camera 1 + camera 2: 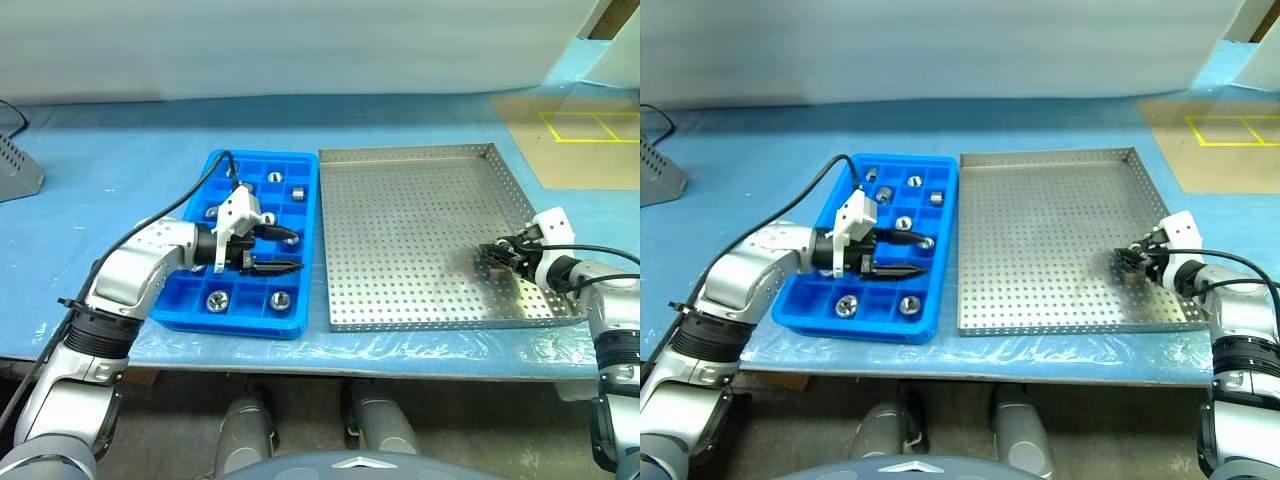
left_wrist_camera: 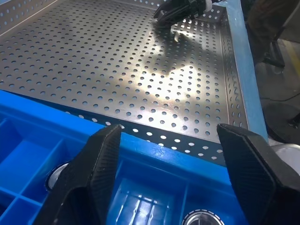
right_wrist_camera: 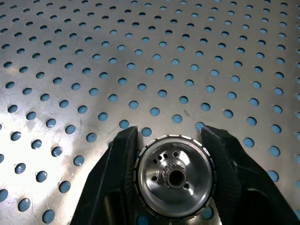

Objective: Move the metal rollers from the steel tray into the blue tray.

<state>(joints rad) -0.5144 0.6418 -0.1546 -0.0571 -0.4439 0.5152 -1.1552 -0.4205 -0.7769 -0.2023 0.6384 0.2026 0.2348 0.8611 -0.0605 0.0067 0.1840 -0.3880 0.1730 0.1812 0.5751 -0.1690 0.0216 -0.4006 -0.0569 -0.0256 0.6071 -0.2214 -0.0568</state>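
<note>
The steel tray lies on the right half of the table, its perforated floor bare apart from one metal roller near its right front corner. My right gripper is down on that floor, shut on the roller, with a black finger pressed against each side of it. The blue tray sits just left of the steel tray and holds several rollers in its compartments. My left gripper hovers over the blue tray's right side, pointing towards the steel tray, open and with nothing between its fingers.
A blue cover lies over the table, with clear film along the front edge. A grey slotted object stands at the far left. A brown board with yellow tape marks lies at the back right. A black cable arcs over the blue tray's left rim.
</note>
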